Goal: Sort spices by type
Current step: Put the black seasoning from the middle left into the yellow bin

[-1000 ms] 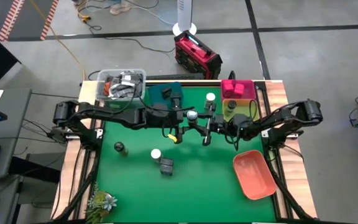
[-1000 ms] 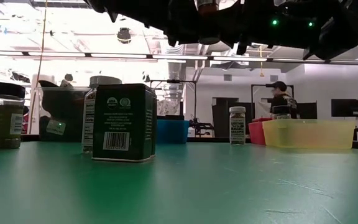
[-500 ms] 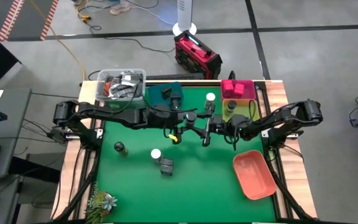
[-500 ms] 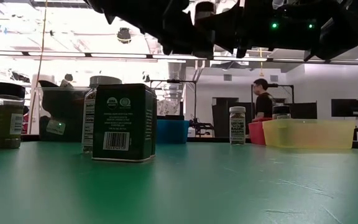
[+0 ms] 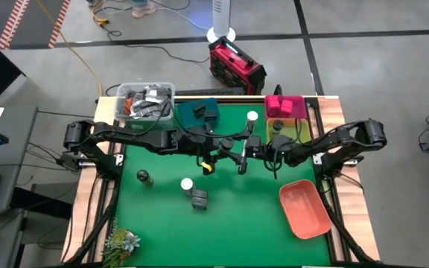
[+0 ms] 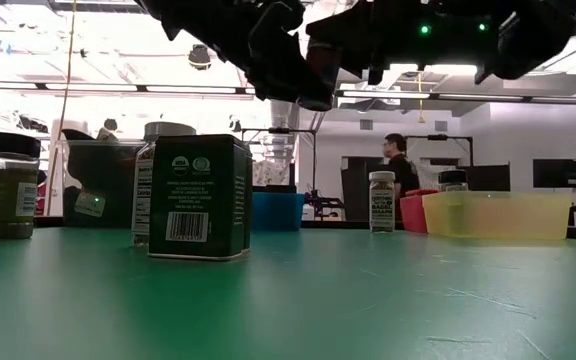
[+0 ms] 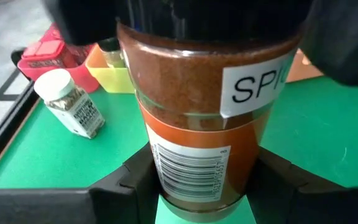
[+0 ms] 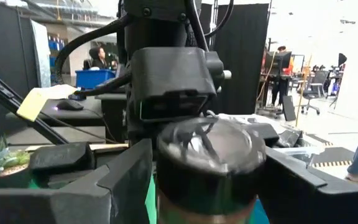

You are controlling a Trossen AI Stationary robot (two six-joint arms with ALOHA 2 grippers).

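Note:
A round spice jar of red-brown powder (image 7: 210, 93) with a dark lid (image 8: 207, 155) hangs in mid-air over the table's middle. My left gripper (image 7: 202, 186) (image 5: 228, 145) is shut on its lower part. From the table's right, my right gripper (image 8: 209, 180) (image 5: 253, 152) stands open, one finger on either side of the lid end; I cannot tell whether they touch it. On the mat stand a white-capped jar (image 5: 252, 117), a dark tin (image 5: 198, 198), another white-capped jar (image 5: 187, 184) and a dark-lidded jar (image 5: 143, 176). My left gripper pinches the jar's lower body, at the barcode label (image 7: 191, 177), between its two fingers. The fingers come from the table's left, slanting a little downward, and lie across the jar. The jar is lifted clear of the mat, roughly upright, lid end up.
At the back stand a clear tub of clutter (image 5: 144, 100), a teal tray (image 5: 192, 112) holding a tin, a pink tray (image 5: 295, 100) with pink boxes and a yellow tray (image 5: 293, 132) with a jar. A salmon tray (image 5: 304, 208) lies near right, a small plant (image 5: 121, 242) near left.
My left gripper has tipped downward, and the jar between the two grippers has come lower with it, showing farther down in the low view than before.

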